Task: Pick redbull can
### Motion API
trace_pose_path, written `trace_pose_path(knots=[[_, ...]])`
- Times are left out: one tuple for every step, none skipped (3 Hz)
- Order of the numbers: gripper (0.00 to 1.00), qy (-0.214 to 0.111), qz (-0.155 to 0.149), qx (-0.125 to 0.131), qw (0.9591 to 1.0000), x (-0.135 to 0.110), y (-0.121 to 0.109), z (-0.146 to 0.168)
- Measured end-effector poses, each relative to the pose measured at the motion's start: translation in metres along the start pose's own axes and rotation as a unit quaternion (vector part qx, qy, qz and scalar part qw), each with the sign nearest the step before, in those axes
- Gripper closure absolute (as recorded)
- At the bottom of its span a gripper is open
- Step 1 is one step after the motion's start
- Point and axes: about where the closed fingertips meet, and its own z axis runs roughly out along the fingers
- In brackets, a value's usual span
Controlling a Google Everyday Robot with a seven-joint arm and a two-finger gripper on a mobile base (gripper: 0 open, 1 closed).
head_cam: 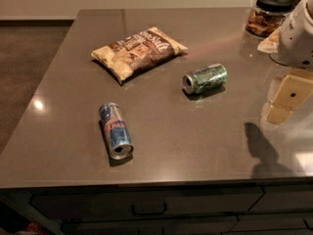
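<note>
Grey-brown counter (58, 146) filling most of the view, with drawers under its front edge. Left of middle, near that front edge: redbull can (115, 130), lying on its side, not upright. Long axis pointing away from the front edge and leaning slightly left, silver top turned toward the front. Further back: chip bag (138, 51), lying flat. Right of middle: green can (205, 78), also on its side, well apart from the redbull can. Back right corner: glass jar (269, 13) with black lid. Far right: gripper (287, 99), hanging above the counter below the white arm (299, 33), touching nothing, probably empty. Open or closed: open. Redbull can well apart to the gripper's left, somewhat nearer the front. Likely needed: long leftward reach in front of the green can, grasp set across the narrow body.
</note>
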Motion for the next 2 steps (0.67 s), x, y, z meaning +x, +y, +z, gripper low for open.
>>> trace_pose_path(knots=[[0.00, 0.000, 0.000, 0.000, 1.0000, 0.000, 0.000, 0.000], [0.00, -0.015, -0.017, -0.008, 0.9997, -0.021, -0.003, 0.006]])
